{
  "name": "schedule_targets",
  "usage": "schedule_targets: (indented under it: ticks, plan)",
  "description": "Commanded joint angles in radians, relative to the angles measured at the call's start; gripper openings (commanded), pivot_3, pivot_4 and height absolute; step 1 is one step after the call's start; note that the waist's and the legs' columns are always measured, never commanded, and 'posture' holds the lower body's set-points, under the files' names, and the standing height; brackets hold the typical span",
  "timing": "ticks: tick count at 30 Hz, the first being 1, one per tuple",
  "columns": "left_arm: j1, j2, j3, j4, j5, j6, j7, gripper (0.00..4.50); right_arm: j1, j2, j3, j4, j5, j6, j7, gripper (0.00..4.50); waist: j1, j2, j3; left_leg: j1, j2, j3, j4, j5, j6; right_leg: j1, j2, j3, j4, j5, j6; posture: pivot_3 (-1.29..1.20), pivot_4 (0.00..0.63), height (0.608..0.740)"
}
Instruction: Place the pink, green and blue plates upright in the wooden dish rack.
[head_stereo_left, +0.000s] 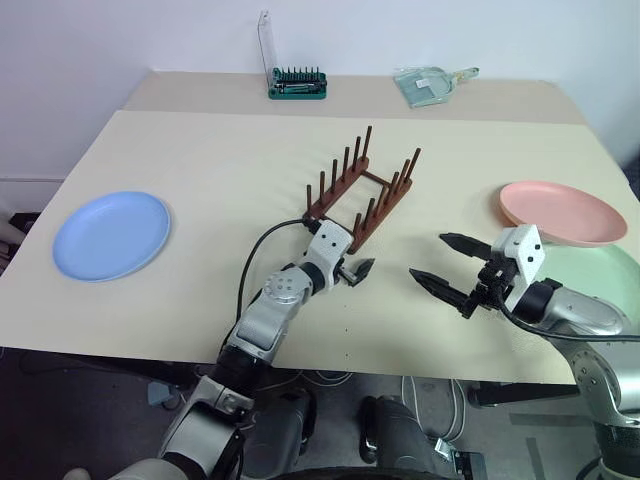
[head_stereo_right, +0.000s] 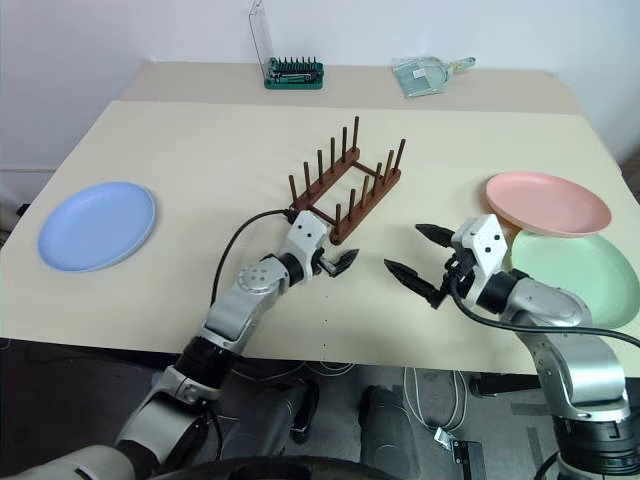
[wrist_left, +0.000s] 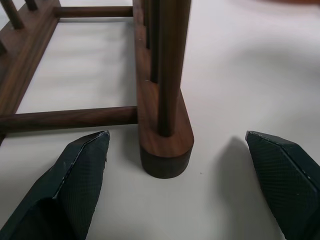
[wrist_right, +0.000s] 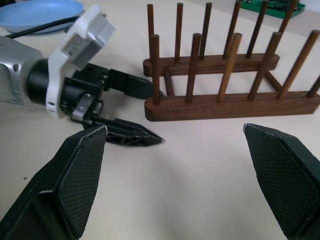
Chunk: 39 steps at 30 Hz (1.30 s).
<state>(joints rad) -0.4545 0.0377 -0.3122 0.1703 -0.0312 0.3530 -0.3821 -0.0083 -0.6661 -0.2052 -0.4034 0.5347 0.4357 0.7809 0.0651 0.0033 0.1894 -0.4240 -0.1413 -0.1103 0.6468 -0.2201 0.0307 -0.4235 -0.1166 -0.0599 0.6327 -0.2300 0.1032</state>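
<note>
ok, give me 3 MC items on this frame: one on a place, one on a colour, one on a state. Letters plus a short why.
1. Where is the blue plate?
A. slotted in the wooden dish rack
B. flat on the table at the robot's left
C. stacked under the pink plate

2. What colour is the plate lying under the pink plate?
A. green
B. yellow
C. blue

3. What state is the right gripper in?
A. shut on a plate
B. shut on a peg
C. open, holding nothing

Key: 1 B, it lies flat and alone on the table's left side, far from the wooden dish rack. 2 A, the green plate shows beneath the pink plate's near edge. 3 C, its two fingers stand well apart over bare table with nothing between them.
</note>
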Motion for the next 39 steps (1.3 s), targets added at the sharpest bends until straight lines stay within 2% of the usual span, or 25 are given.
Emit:
schedule_targets:
  ticks: [1, 4, 5, 11, 16, 22, 25, 31, 33, 34, 38, 39]
  plan:
    - [0.016, -0.003, 0.008, 0.016, 0.001, -0.005, -0.009, 2.68, -0.030, 0.010, 0.014, -0.016, 0.014, -0.007, 0.009, 4.50, -0.001, 0.000, 0.000, 0.000, 0.000, 0.000, 0.000, 0.000, 0.000, 0.000, 0.000, 0.000, 0.000, 0.000, 0.000, 0.00, 0.150, 0.740]
    - [0.023, 0.005, 0.018, 0.006, 0.003, -0.009, -0.012, 1.07, -0.039, 0.010, 0.024, -0.002, 0.008, -0.011, 0.013, 4.50, -0.001, 0.000, 0.000, 0.000, 0.000, 0.000, 0.000, 0.000, 0.000, 0.000, 0.000, 0.000, 0.000, 0.000, 0.000, 0.00, 0.150, 0.740]
    - [0.027, 0.008, 0.020, 0.001, 0.003, -0.010, -0.015, 0.73, -0.039, 0.010, 0.026, -0.002, 0.006, -0.011, 0.013, 4.50, 0.000, 0.000, 0.000, 0.000, 0.000, 0.000, 0.000, 0.000, 0.000, 0.000, 0.000, 0.000, 0.000, 0.000, 0.000, 0.00, 0.150, 0.740]
    - [0.038, 0.080, 0.027, -0.037, -0.013, -0.069, -0.101, 0.73, 0.012, -0.045, 0.000, 0.031, -0.057, -0.038, 0.030, 4.50, -0.001, 0.000, 0.000, 0.000, 0.000, 0.000, 0.000, 0.000, 0.000, 0.000, 0.000, 0.000, -0.001, 0.001, -0.001, 0.00, 0.150, 0.740]
    - [0.031, 0.220, 0.029, -0.077, -0.105, -0.148, -0.378, 0.73, 0.105, -0.123, -0.065, 0.048, -0.088, -0.069, 0.078, 4.50, -0.003, 0.001, 0.000, 0.000, 0.000, 0.000, -0.001, 0.000, 0.000, -0.001, 0.001, 0.000, -0.001, 0.002, -0.003, 0.00, 0.150, 0.740]
    - [-0.001, 0.343, 0.010, -0.062, -0.171, -0.193, -0.658, 0.73, 0.201, -0.153, -0.114, 0.032, -0.105, -0.090, 0.115, 4.50, 0.000, 0.000, 0.000, -0.001, 0.000, 0.000, 0.000, 0.000, 0.001, -0.001, 0.001, 0.000, -0.001, 0.002, -0.003, 0.00, 0.150, 0.740]
    - [-0.028, 0.356, 0.002, -0.024, -0.186, -0.224, -0.745, 0.73, 0.236, -0.142, -0.122, 0.020, -0.108, -0.104, 0.118, 4.50, -0.001, 0.001, 0.000, -0.001, 0.000, 0.000, -0.001, -0.001, 0.001, -0.001, 0.000, 0.000, -0.002, 0.002, -0.004, 0.00, 0.150, 0.740]
    - [-0.083, 0.346, 0.009, 0.086, -0.143, -0.261, -0.770, 0.73, 0.250, -0.118, -0.105, 0.012, -0.121, -0.125, 0.099, 4.50, -0.004, 0.000, 0.000, -0.001, 0.000, 0.000, 0.000, -0.001, 0.001, -0.001, 0.001, 0.001, -0.002, 0.001, -0.002, 0.00, 0.150, 0.740]
    - [-0.083, 0.354, 0.024, 0.096, -0.153, -0.252, -0.770, 1.77, 0.250, -0.116, -0.102, 0.014, -0.124, -0.129, 0.099, 4.50, -0.004, 0.001, 0.000, -0.001, 0.001, 0.000, 0.000, -0.001, 0.002, -0.001, 0.001, 0.000, -0.002, 0.001, -0.002, 0.00, 0.150, 0.740]
    - [-0.078, 0.360, 0.030, 0.095, -0.154, -0.255, -0.766, 2.06, 0.250, -0.116, -0.102, 0.016, -0.125, -0.131, 0.100, 4.50, -0.004, 0.000, 0.000, -0.001, 0.001, 0.000, 0.000, -0.001, 0.002, -0.001, 0.001, 0.001, -0.002, 0.002, -0.003, 0.00, 0.150, 0.740]
    - [-0.052, 0.392, 0.045, 0.082, -0.126, -0.261, -0.721, 4.11, 0.245, -0.124, -0.103, 0.030, -0.132, -0.139, 0.107, 4.50, -0.003, 0.000, 0.000, -0.001, 0.001, 0.000, 0.000, -0.001, 0.002, -0.001, 0.001, 0.001, -0.002, 0.003, -0.005, 0.00, 0.150, 0.740]
    - [-0.049, 0.396, 0.047, 0.079, -0.127, -0.259, -0.720, 4.48, 0.245, -0.124, -0.104, 0.031, -0.132, -0.139, 0.108, 4.50, -0.003, 0.000, 0.000, -0.001, 0.001, 0.000, 0.000, -0.001, 0.002, -0.001, 0.001, 0.001, -0.002, 0.003, -0.005, 0.00, 0.150, 0.740]
